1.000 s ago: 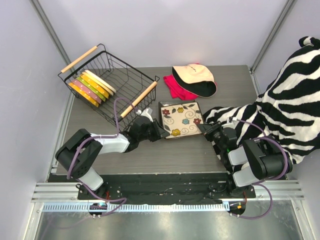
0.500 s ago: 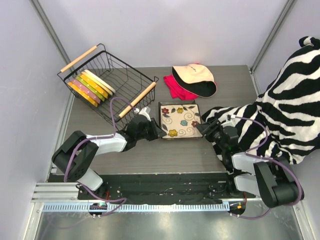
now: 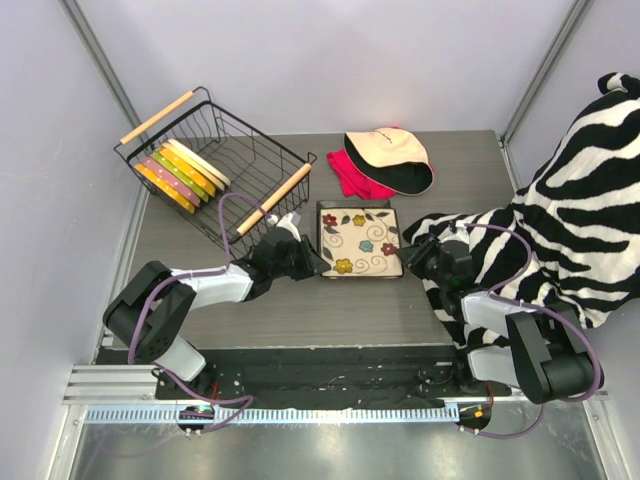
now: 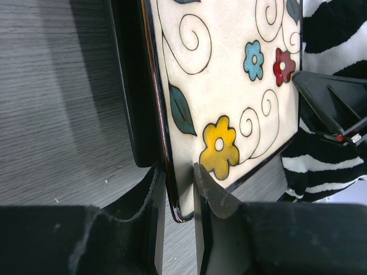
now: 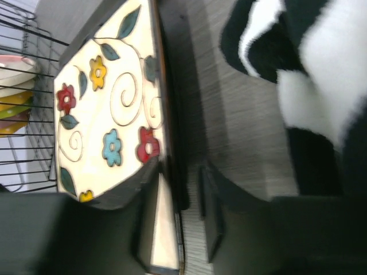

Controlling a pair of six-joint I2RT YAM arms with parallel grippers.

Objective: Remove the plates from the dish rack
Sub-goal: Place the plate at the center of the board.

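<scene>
square plate (image 4: 229, 86) between left fingers (image 4: 209, 195), corners cropped

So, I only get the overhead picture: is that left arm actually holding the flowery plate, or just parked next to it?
Observer: Holding it. The left wrist camera shows the left jaws closed on the dark rim of the square plate, right beside the yellow flower.
Operator: And the right arm?
Observer: The right wrist camera shows the right jaws straddling the opposite rim near a red flower, with a gap on one side, so they are not yet clamped.
</scene>
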